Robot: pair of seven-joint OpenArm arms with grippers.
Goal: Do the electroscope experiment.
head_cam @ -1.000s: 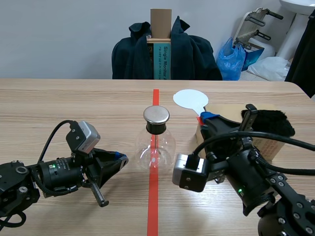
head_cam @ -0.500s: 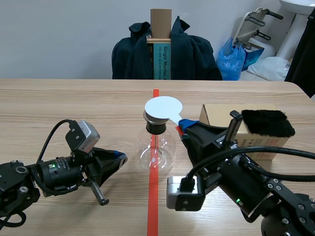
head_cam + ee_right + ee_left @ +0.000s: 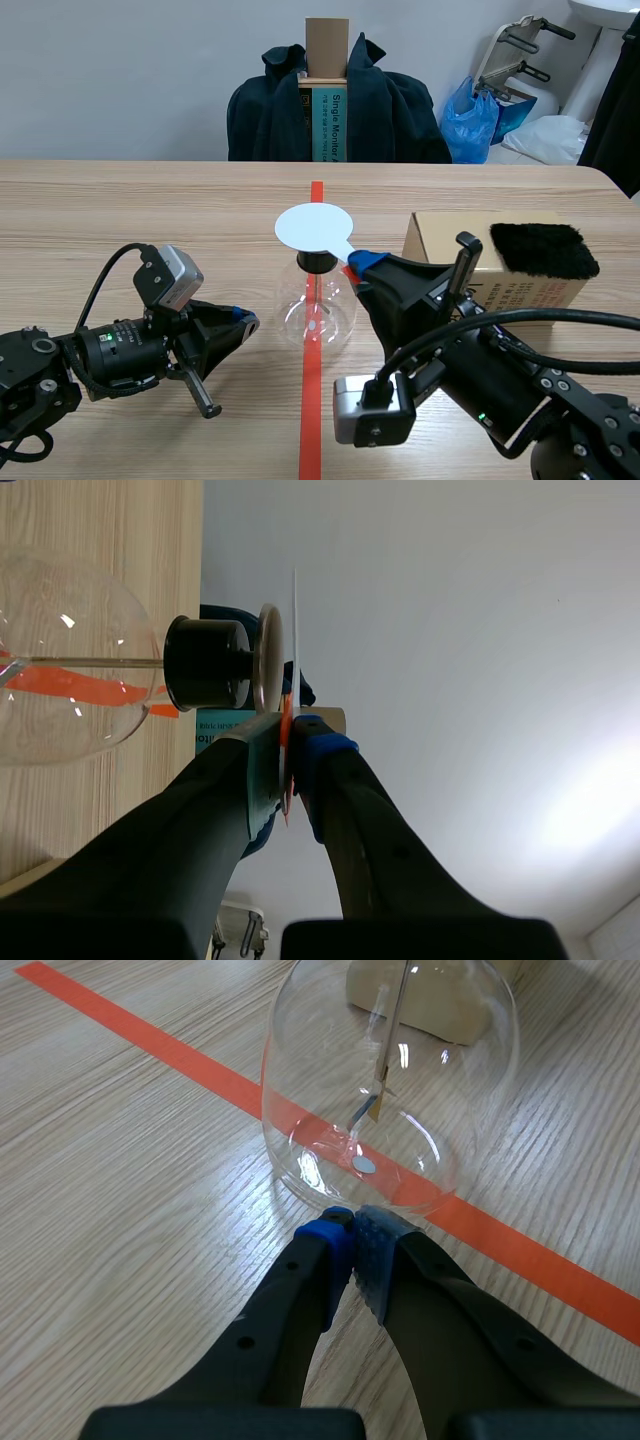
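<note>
The electroscope, a clear glass flask (image 3: 315, 305) with a black stopper, stands on the red tape line. My right gripper (image 3: 362, 264) is shut on the handle of a white round paddle (image 3: 313, 226), which hovers over the flask's top and hides its metal cap in the scene view. In the right wrist view the paddle (image 3: 295, 630) is edge-on, right beside the metal cap (image 3: 268, 660), with the right gripper (image 3: 288, 742) clamping its red handle. My left gripper (image 3: 352, 1235) is shut on nothing, its tips at the base of the flask (image 3: 390, 1080). Thin foil (image 3: 366, 1110) hangs inside on a rod.
A cardboard box (image 3: 480, 262) with a black furry cloth (image 3: 543, 250) on top stands right of the flask, behind my right arm. A chair draped with a dark jacket (image 3: 335, 100) stands past the table's far edge.
My right arm has swung left, carrying the white paddle from beside the box to over the flask's metal cap. The left arm has kept still.
</note>
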